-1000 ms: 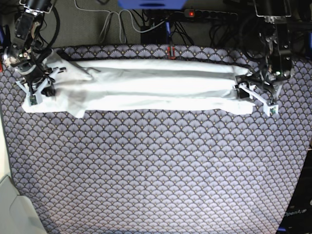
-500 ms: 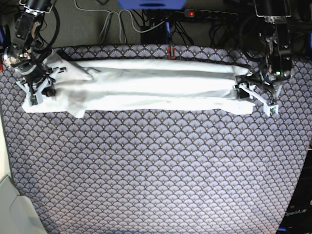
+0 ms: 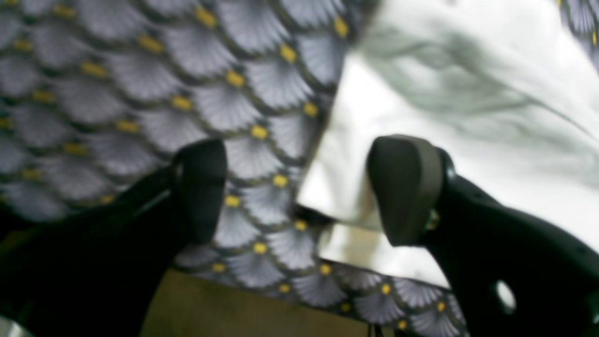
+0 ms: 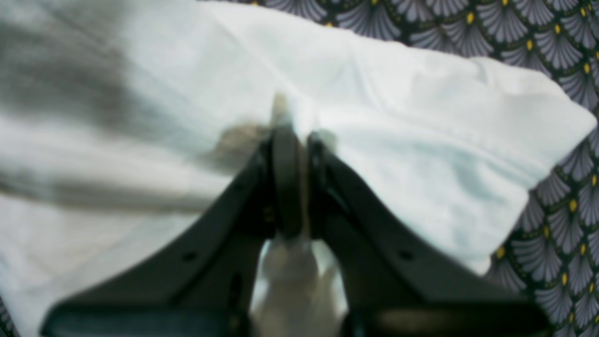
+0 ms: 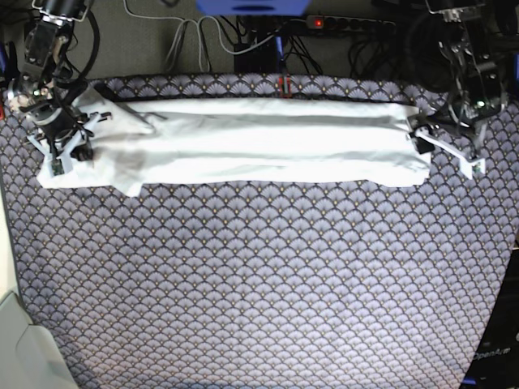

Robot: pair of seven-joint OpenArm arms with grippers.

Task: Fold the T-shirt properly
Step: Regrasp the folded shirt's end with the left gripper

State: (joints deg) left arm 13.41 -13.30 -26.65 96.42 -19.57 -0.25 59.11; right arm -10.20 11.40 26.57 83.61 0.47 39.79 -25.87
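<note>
The white T-shirt (image 5: 259, 142) lies as a long, narrow folded strip across the back of the patterned tablecloth (image 5: 259, 284). My right gripper (image 5: 69, 154) is at the strip's left end. In the right wrist view the gripper (image 4: 297, 135) is shut on a pinch of the T-shirt (image 4: 398, 117). My left gripper (image 5: 446, 152) sits just past the strip's right end. In the left wrist view it (image 3: 302, 187) is open and empty, with the edge of the T-shirt (image 3: 468, 93) lying past its right finger (image 3: 402, 187).
Cables and a power strip (image 5: 349, 24) run behind the table's back edge. A pale grey object (image 5: 24, 348) sits at the front left corner. The tablecloth edge with a brown surface below it (image 3: 234, 309) shows under the left gripper.
My left gripper has moved right, off the T-shirt's right end. The right end now lies flat. The right gripper has stayed put.
</note>
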